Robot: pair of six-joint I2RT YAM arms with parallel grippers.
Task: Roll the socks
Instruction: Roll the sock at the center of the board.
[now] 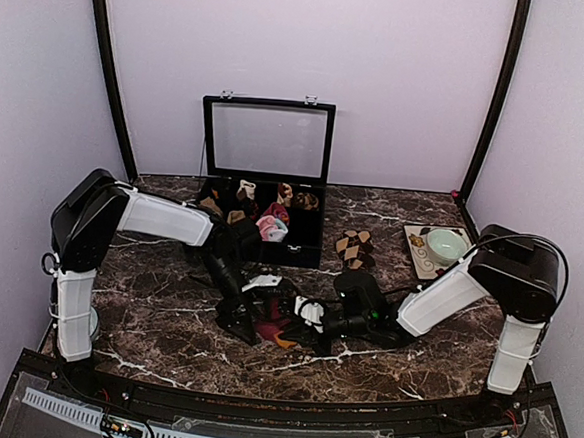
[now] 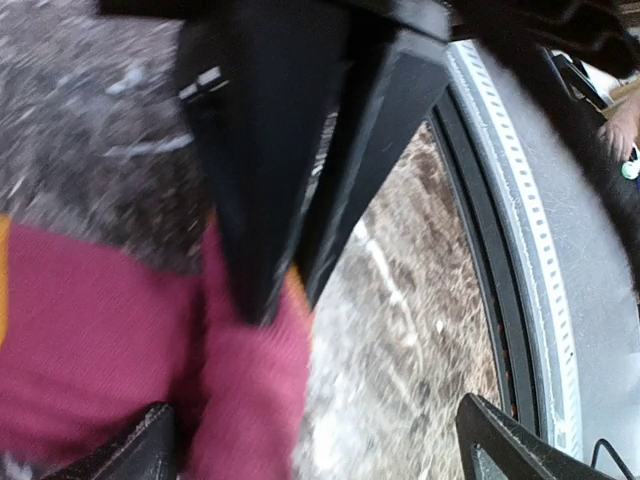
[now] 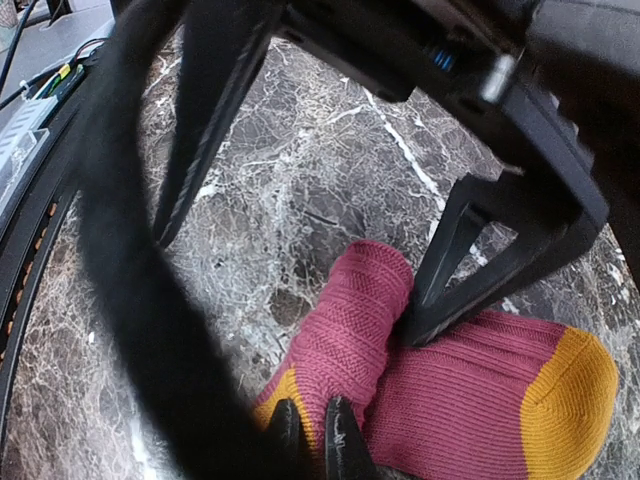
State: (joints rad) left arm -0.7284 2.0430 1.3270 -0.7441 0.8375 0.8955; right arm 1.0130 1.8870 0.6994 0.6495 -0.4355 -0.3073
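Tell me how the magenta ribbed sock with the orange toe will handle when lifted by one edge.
Likely floppy: the magenta ribbed sock lies folded over itself, so it should drape and unfold when raised. Probably light, being thin knit. Its ribbed fabric should resist slipping from the right gripper, whose jaws are shut at the fold's edge.
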